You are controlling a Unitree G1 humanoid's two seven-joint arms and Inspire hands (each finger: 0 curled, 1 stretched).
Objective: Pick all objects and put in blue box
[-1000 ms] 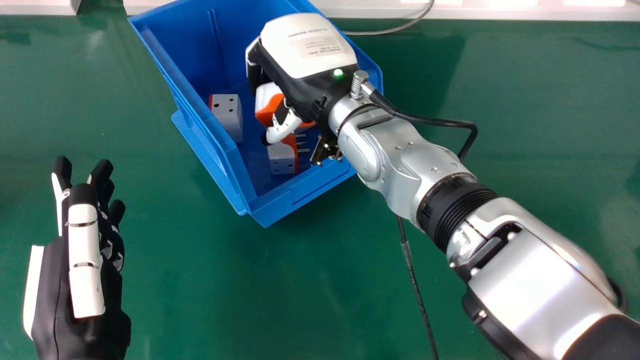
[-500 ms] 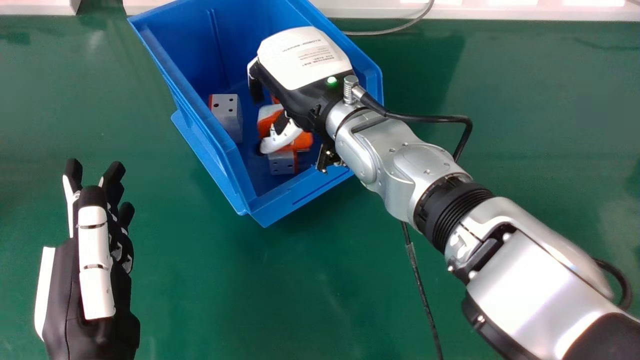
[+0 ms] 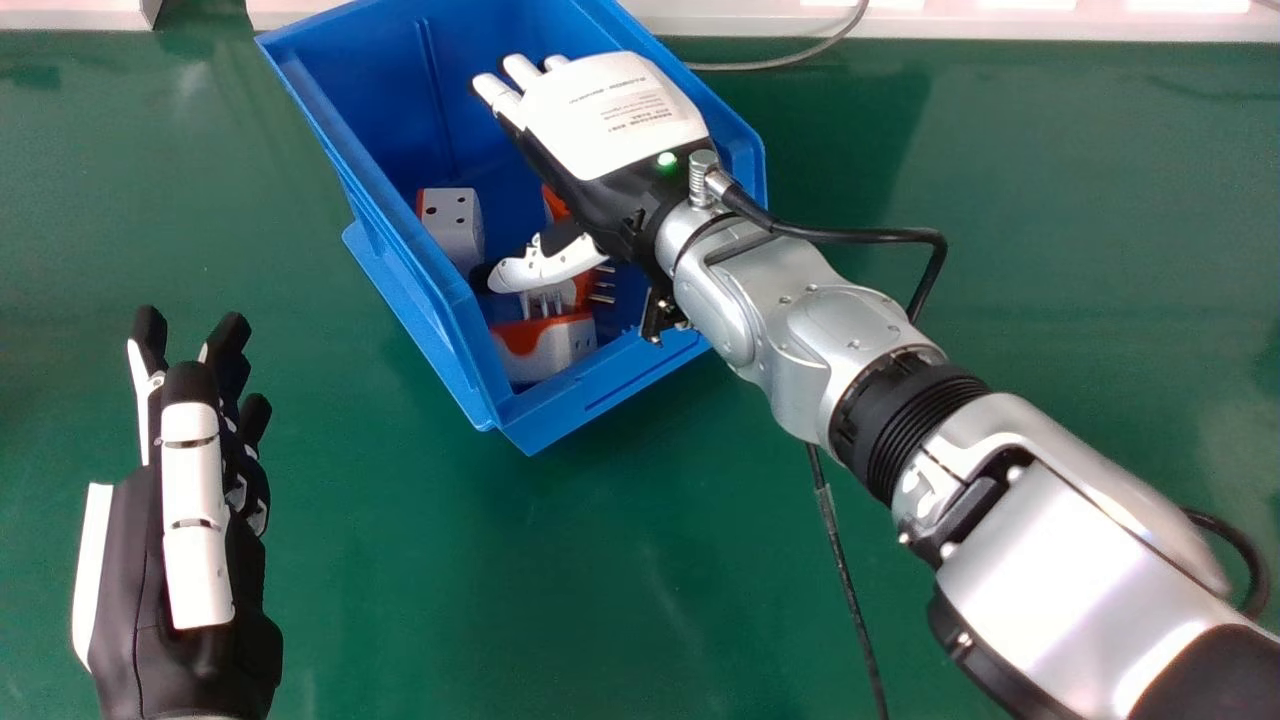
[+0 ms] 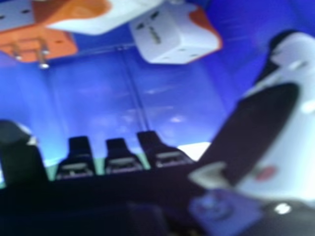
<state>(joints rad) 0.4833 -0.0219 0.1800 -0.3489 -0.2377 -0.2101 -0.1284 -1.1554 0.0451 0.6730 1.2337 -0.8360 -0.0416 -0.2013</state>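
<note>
1. And here on the right hand (image 3: 610, 120) we have a white back with a label (image 3: 640, 110) on it: lines of small print, and a green light (image 3: 666, 159) glowing by the wrist.
2. Green table (image 3: 450, 600) all round, a pale ledge (image 3: 1000, 22) running along twelve o'clock, grey cable (image 3: 800, 58) near one o'clock, black cable (image 3: 845, 590) trailing down at five.
3. Now the plugs, white and orange, all inside the blue box (image 3: 550, 415) at eleven o'clock! One plug (image 3: 455, 225) stands by the wall at the box's eight o'clock, dark holes on its end.
4. A second plug (image 3: 550, 350) sits at the box's six o'clock, orange band, metal prongs up towards twelve. Just beyond it, a third plug (image 3: 585, 290) points prongs at three, partly under the thumb.
5. The right hand is over the box, unclenched, fingers straight towards ten o'clock, thumb spread towards nine.
6. And the left hand (image 3: 180, 520)? Over the table at eight o'clock, fingers extended towards twelve.
</note>
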